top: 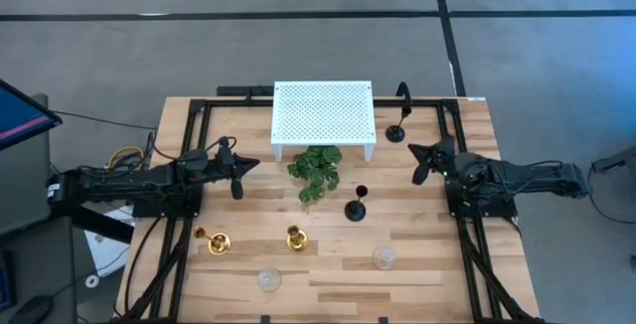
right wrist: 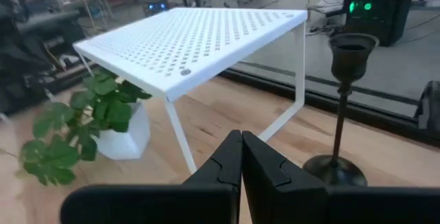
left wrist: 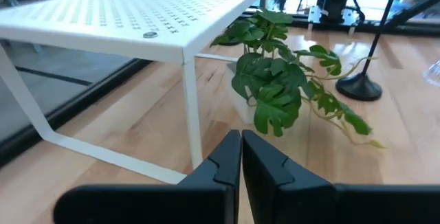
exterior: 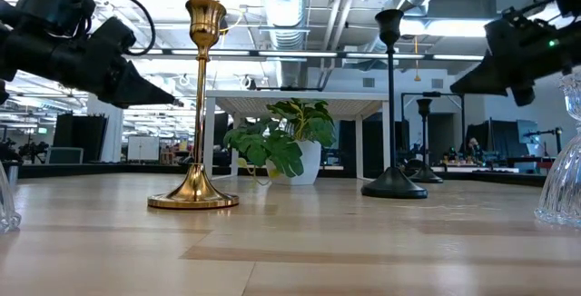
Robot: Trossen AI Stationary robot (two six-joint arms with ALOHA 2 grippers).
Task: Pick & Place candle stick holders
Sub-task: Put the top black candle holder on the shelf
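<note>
Two black tall-stemmed holders stand on their round bases, one point(top: 397, 130) right of the white stand, also in the right wrist view point(right wrist: 342, 114), one point(top: 356, 208) right of the plant. Two gold holders point(top: 215, 242) point(top: 295, 237) stand at the near left, and the low view shows one of them as tall-stemmed point(exterior: 195, 105). Two clear glass holders point(top: 269, 280) point(top: 385, 257) stand near the front edge. My left gripper point(top: 238, 170) is shut and empty, above the table left of the plant. My right gripper point(top: 422, 160) is shut and empty, right of the plant.
A white perforated stand point(top: 323, 113) stands on thin legs at the table's far middle. A green leafy plant point(top: 315, 172) in a white pot stands just in front of it, between the two grippers. Black frame rails point(top: 189, 145) run along the table's left and right sides.
</note>
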